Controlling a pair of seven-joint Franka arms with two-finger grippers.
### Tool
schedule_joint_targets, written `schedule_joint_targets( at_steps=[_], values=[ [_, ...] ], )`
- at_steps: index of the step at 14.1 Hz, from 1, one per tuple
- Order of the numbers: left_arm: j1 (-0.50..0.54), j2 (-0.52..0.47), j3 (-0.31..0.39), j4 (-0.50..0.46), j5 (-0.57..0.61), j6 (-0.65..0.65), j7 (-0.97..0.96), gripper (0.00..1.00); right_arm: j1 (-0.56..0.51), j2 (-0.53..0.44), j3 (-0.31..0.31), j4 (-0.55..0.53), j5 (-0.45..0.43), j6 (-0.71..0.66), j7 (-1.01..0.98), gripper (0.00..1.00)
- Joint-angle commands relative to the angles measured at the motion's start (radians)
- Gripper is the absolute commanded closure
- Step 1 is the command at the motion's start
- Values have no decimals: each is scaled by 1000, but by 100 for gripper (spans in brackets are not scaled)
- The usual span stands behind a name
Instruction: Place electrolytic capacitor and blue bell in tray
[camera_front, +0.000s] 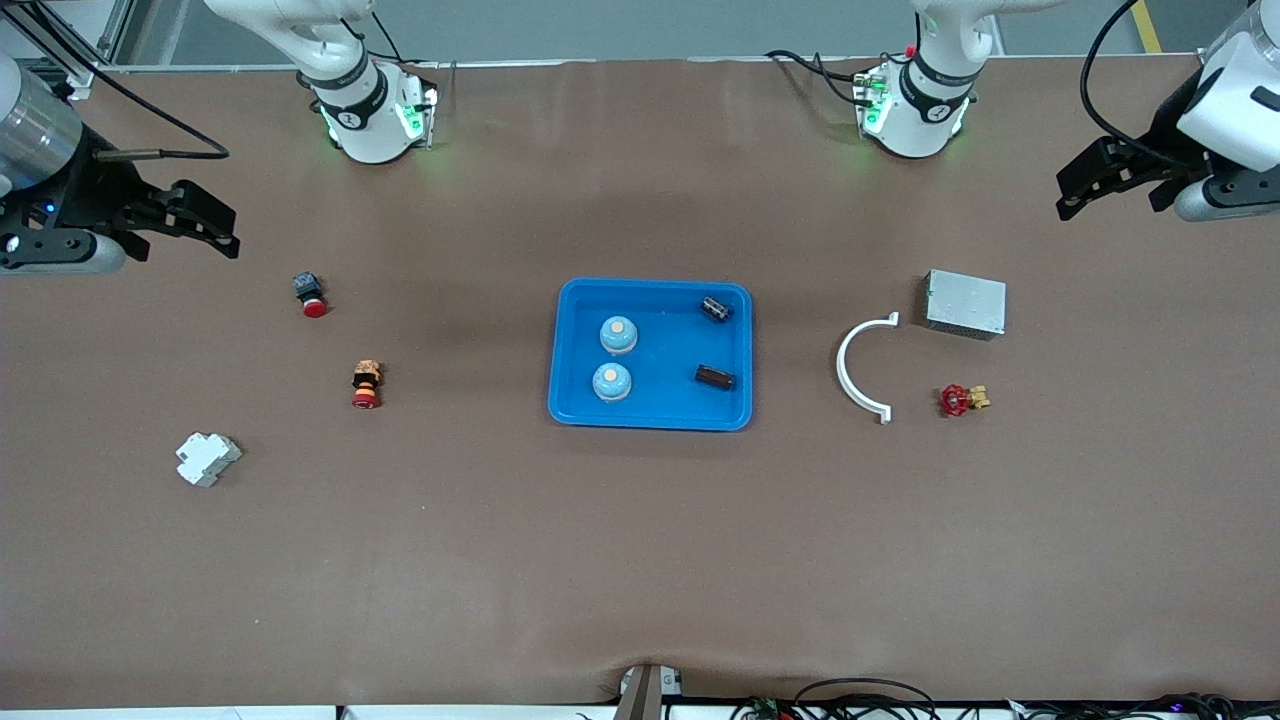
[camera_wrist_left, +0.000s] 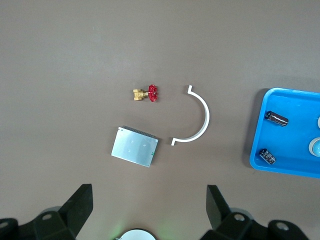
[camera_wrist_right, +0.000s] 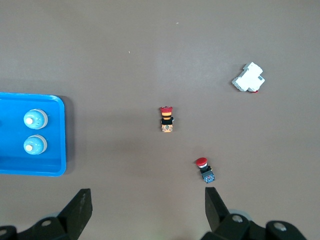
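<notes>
Both end effectors hang empty with their fingers spread apart, each arm waiting at its own end of the worktop. Left end effector (camera_front: 1110, 180) is over bare worktop near the left arm's end, and its two dark fingers (camera_wrist_left: 80, 205) show wide apart in the left wrist view. Right end effector (camera_front: 205, 225) is over the right arm's end, its fingers (camera_wrist_right: 215, 205) likewise parted.

At mid-worktop sits the blue tray (camera_front: 575, 405). Inside it lie two blue bells (camera_front: 618, 335) side by side toward the right arm's end, and two electrolytic capacitors (camera_front: 715, 309), dark cylinders on their sides, toward the left arm's end.

Toward the left arm's end of the worktop are a white curved clip (camera_front: 855, 370), a grey metal box (camera_front: 965, 304) and a red-handled brass valve (camera_front: 962, 400). Toward the right arm's end are a red push button (camera_front: 310, 293), a red and orange button (camera_front: 366, 385) and a white plastic block (camera_front: 207, 458), nearest the front camera.
</notes>
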Motion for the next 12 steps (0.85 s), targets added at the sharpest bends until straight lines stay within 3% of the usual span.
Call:
schedule_joint_targets(
  at_steps=[1,12],
  values=[
    [2,8,-5,20,10,-21,22,0,-13,-6,7,-7,-12,8,-11,0],
    [5,5,4,57,8,-26,14,0,-12,-6,7,-13,-14,11,-10,0]
  ],
)
